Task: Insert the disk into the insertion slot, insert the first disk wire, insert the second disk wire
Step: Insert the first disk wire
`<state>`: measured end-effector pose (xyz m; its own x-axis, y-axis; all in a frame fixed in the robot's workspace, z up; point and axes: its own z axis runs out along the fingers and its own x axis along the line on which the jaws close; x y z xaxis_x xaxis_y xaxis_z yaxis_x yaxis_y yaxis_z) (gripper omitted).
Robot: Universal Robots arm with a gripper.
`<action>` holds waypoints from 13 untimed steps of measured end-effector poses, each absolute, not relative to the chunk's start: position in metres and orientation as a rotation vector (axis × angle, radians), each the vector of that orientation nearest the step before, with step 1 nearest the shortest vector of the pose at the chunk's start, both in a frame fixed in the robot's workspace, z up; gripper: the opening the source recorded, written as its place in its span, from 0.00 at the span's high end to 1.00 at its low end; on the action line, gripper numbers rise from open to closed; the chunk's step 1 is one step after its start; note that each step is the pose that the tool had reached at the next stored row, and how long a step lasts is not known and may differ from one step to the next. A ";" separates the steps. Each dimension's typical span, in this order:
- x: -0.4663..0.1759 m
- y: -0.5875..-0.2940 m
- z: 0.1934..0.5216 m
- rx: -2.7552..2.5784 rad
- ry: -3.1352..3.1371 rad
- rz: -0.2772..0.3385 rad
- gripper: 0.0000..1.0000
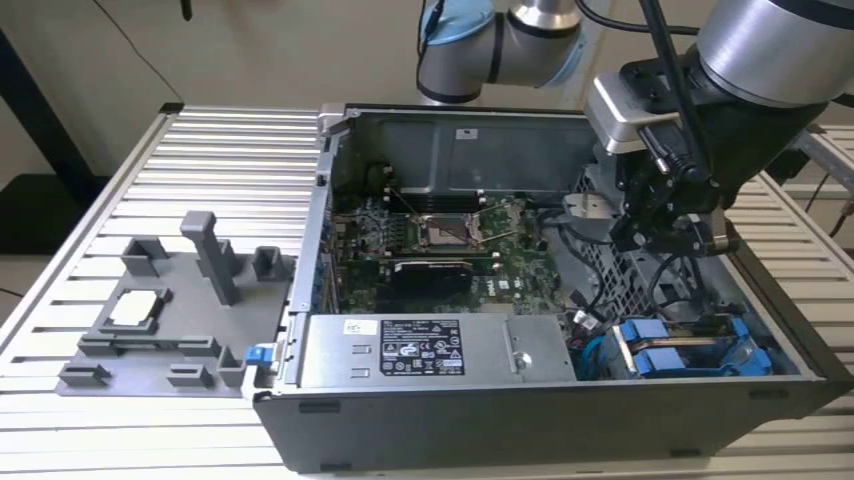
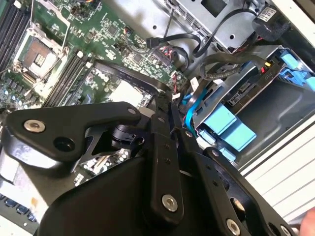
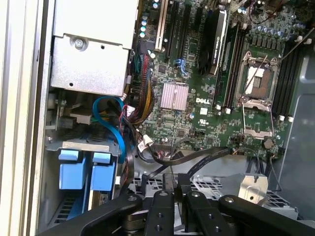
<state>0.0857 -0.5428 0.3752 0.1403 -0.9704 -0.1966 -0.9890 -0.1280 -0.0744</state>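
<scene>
Hovering over the case (image 1: 561,435), the gripper (image 1: 674,245) has fingers nearly closed, apparently on a black cable. The disk (image 1: 663,360) sits in the insertion slot (image 1: 731,345), lower right of the exterior view. Likely stiff, fairly heavy, shock-sensitive; grip its blue frame end.

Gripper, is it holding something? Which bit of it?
Yes, most likely. The gripper seems closed on a black cable, but which bit of it isn't clear.
</scene>
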 end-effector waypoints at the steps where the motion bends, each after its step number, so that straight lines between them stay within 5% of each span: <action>1: 0.086 -0.543 0.375 -2.224 1.940 0.148 0.84; 13: 0.086 -0.543 0.375 -2.249 1.960 0.112 0.84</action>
<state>0.0859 -0.5428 0.3750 0.1404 -0.9773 -0.1586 -0.9890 -0.1309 -0.0688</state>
